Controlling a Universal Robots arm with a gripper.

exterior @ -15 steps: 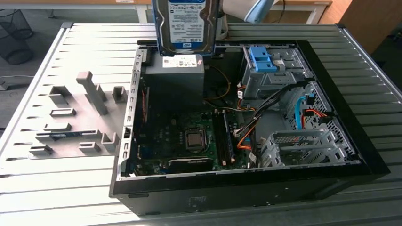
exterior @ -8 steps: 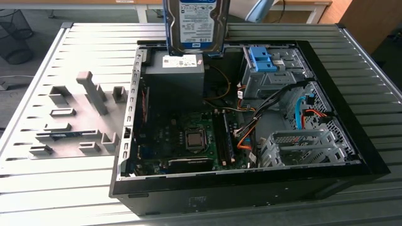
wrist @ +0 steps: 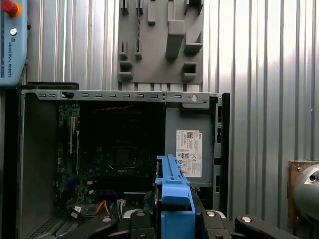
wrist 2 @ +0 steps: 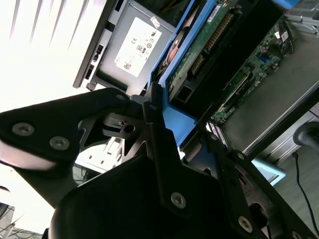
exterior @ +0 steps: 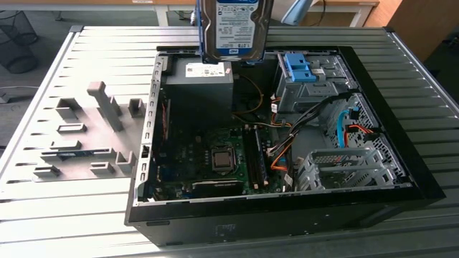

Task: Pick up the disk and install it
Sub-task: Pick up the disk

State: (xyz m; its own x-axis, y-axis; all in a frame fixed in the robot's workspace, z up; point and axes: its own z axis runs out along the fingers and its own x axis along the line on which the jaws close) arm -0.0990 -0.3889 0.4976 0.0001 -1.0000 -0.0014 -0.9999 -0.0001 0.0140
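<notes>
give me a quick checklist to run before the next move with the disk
1. Disk clamped in the gripper: ok, held by its blue rail.
2. Disk raised above the case: ok.
3. Case side open: ok, the motherboard is exposed.
4. Free bay beside the blue bracket: cannot tell.
5. Orange cables out of the path: cannot tell.
</notes>
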